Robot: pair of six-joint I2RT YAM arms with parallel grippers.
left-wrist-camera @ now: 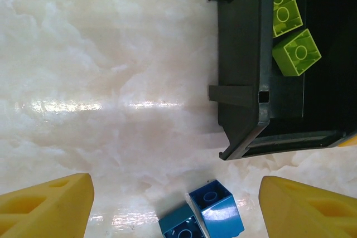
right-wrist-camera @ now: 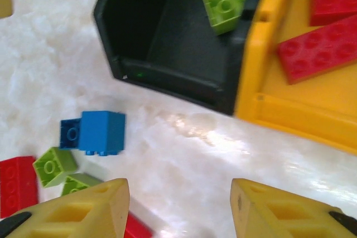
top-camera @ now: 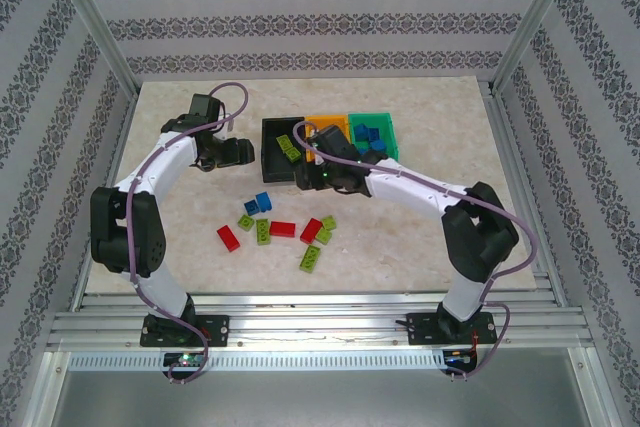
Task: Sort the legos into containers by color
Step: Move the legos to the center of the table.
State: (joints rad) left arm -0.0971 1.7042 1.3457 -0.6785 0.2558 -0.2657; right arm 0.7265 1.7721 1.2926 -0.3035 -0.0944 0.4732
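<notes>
- Up at the top centre of the overhead view, the containers [top-camera: 347,119] sit joined in a row: black bin [top-camera: 268,137], orange-yellow bin [top-camera: 326,125], green bin [top-camera: 392,133].
- Sorting is well under way. Two lime bricks [left-wrist-camera: 295,51] lie in the black bin, red bricks [right-wrist-camera: 318,51] in the orange-yellow one and blue bricks [top-camera: 368,133] in the green one.
- Down in the middle of that view, the loose legos [top-camera: 282,229] are scattered on the table [top-camera: 430,237]. There are reds, limes and one blue pair [top-camera: 258,205], nine or ten in all, so I judge a good share is left to sort.
- At the bottom centre of the left wrist view, the blue pair lies touching, near the black bin's corner.
- Left jaws stand wide and empty, with yellow fingers [left-wrist-camera: 44,207] out at the bottom corners of their view and the blue pair between them.
- Right jaws are apart but narrower, holding nothing. Their fingers [right-wrist-camera: 83,210] hover over bare table below the black bin's near wall, with the blue pair and some limes off to the lower left.
</notes>
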